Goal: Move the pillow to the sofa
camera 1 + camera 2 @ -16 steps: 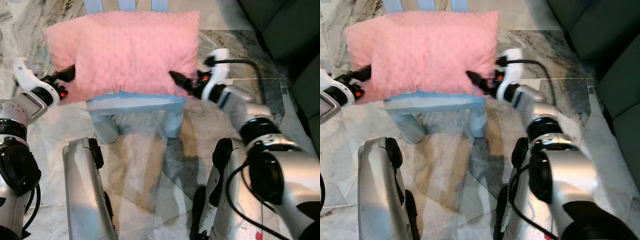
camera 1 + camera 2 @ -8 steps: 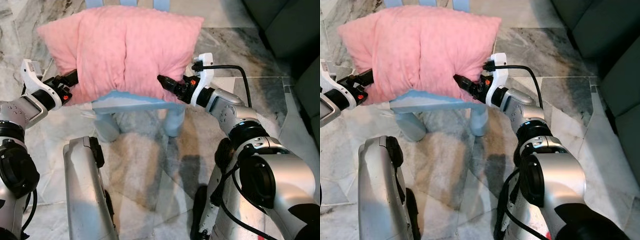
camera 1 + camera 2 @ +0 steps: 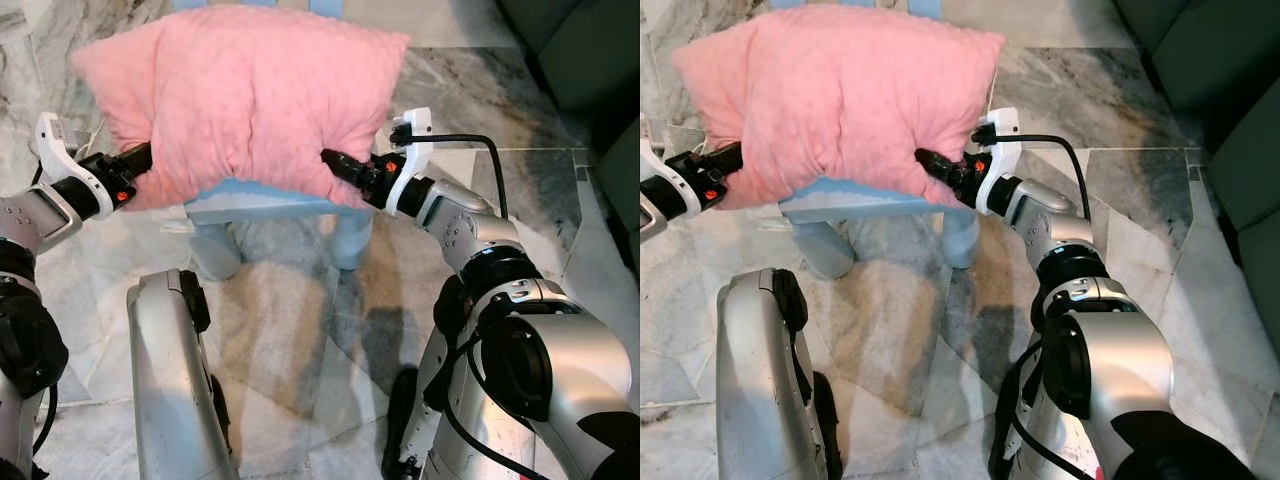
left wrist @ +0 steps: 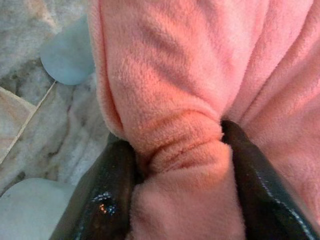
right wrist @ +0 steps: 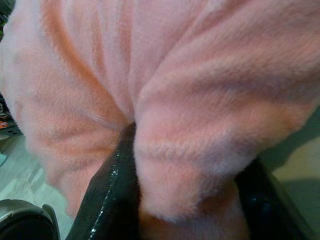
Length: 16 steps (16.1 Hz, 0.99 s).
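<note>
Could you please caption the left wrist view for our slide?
Left gripper pinching a fold of the pink pillow.

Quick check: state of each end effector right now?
Left end effector: closed on a fold of the pink pillow.
Right end effector: closed on the pink pillow too.

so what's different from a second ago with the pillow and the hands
Both hands have closed in from the sides: the left hand and right hand now pinch folds of the fluffy pink pillow, which is bunched up into creases, no longer flat. It still sits over the pale blue wooden chair, which has stayed where it was on the marble floor.
</note>
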Available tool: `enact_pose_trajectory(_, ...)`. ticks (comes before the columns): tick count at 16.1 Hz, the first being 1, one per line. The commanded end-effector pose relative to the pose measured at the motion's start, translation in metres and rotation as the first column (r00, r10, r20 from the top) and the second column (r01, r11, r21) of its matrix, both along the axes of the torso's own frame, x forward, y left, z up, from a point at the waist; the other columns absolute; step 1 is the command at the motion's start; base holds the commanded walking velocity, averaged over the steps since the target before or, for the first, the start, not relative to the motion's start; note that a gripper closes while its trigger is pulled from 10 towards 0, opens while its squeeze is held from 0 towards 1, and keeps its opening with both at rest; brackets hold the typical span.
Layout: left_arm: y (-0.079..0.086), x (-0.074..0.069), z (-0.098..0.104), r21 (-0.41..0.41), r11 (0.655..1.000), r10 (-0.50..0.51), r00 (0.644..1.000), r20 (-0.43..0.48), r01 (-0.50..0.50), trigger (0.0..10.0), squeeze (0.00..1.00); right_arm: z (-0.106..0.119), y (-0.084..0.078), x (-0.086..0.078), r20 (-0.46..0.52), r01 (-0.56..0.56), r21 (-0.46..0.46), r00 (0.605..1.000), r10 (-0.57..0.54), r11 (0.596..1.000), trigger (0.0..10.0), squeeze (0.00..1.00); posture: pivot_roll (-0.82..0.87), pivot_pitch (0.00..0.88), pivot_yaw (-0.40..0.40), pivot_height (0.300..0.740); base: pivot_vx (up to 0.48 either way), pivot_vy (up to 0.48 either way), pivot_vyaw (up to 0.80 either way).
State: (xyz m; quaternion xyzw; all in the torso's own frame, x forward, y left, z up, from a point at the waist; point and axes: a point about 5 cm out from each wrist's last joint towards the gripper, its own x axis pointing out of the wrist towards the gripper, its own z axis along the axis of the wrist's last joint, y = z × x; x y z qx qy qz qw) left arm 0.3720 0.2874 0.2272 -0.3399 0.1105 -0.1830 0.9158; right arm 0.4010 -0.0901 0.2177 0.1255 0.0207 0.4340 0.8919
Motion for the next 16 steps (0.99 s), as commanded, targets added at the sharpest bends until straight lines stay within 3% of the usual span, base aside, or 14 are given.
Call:
enact_pose_trajectory(1, 0.0, -0.004, -0.014, 0.017, 1.0, -0.02, 0.997, -0.073, 0.021, 0.0, 0.0, -0.015, 0.011, -0.005, -0.053, -0.034, -0.019, 0.998, 0.033, 0.999, 0.0, 0.0, 0.13, 0.467, -0.011, 0.325, 0.0, 0.0, 0.0)
enact_pose_trajectory(8, -0.006, 0.0, -0.012, 0.053, 0.998, -0.02, 0.998, -0.054, 0.023, 0.0, 0.0, -0.013, 0.011, -0.004, -0.037, -0.025, -0.026, 0.999, 0.024, 0.999, 0.0, 0.0, 0.12, 0.408, -0.031, 0.325, 0.0, 0.0, 0.0)
enact_pose_trajectory(11, -0.007, 0.003, -0.02, 0.098, 0.995, 0.016, 1.0, -0.01, -0.015, 0.0, 0.0, -0.014, 0.001, -0.004, 0.0, 0.005, -0.053, 1.0, -0.005, 0.999, 0.0, 0.0, 0.08, 0.337, -0.033, 0.325, 0.0, 0.0, 0.0)
enact_pose_trajectory(16, -0.012, 0.004, -0.022, 0.093, 0.994, 0.047, 0.994, 0.096, -0.056, 0.0, 0.0, -0.003, -0.013, -0.002, 0.078, 0.06, -0.009, 0.995, -0.059, 0.998, 0.0, 0.0, 0.08, 0.277, -0.037, 0.325, 0.0, 0.0, 0.0)
